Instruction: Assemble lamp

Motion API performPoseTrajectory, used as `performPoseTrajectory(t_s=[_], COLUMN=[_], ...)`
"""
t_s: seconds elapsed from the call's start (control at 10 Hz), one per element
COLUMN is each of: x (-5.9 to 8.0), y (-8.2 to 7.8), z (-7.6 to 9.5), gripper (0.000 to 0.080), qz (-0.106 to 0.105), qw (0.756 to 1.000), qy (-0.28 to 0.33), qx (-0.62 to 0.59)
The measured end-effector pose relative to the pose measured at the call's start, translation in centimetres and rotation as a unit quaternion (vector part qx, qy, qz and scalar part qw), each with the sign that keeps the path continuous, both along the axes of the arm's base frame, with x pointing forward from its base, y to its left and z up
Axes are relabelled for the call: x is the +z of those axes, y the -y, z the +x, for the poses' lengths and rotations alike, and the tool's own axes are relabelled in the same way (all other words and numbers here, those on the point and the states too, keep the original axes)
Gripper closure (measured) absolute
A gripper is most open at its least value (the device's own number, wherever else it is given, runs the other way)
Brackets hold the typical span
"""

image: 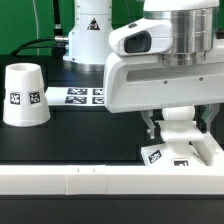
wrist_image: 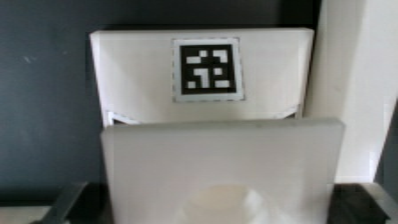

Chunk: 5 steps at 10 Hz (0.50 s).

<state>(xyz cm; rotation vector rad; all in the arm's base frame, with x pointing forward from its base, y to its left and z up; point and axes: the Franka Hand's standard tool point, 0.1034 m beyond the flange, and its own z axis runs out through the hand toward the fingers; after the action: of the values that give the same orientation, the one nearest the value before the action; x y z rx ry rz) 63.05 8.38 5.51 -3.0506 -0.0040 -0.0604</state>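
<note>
Base (image: pixel 168 158) beside rail (image: pixel 90 181), shade (image: pixel 24 95) well apart

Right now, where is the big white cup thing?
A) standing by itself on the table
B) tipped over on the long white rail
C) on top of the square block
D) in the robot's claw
A: the shade stands upright on the table at the exterior view's left, well apart from the base.

Bright even light, white glare, soft wrist-view blur.
</note>
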Motion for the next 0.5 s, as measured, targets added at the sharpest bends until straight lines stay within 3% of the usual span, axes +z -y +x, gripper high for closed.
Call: performPoseTrajectory(t_s=[0.1,0.2,0.3,0.5], x=[-0.06,-0.05,-0.05,-0.06], y=[-0.01,-0.01,-0.01,-0.01], z=[-0.05,-0.05,-0.05,-0.05], gripper=[0.0265,0.0163,0.0114,0.0104], qz=[0.000,0.000,0.000,0.000], qw=[1.000,1.000,1.000,1.000], qy=[0.000,0.000,0.000,0.000], qx=[0.000,0.000,0.000,0.000])
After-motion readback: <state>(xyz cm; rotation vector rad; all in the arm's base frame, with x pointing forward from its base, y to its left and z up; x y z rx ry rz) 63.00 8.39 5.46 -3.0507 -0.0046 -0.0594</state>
